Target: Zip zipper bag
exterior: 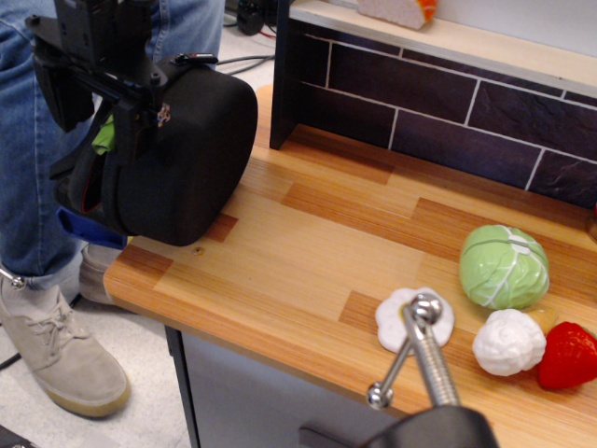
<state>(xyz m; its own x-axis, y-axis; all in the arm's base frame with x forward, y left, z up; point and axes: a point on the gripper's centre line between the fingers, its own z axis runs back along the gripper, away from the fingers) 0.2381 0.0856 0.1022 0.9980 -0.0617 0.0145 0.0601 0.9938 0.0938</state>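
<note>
The zipper bag point(182, 159) stands on its edge at the left corner of the desk point(308, 252), its zipper rim turned outward toward me so I can reach the green pull tab point(104, 136). My fingers point(98, 98) stand apart, 1 on each side of that tab, not clamped on it. A thin line of red lining shows through the gap; I cannot see anything inside. The toy cabbage point(504, 266) sits well apart.
</note>
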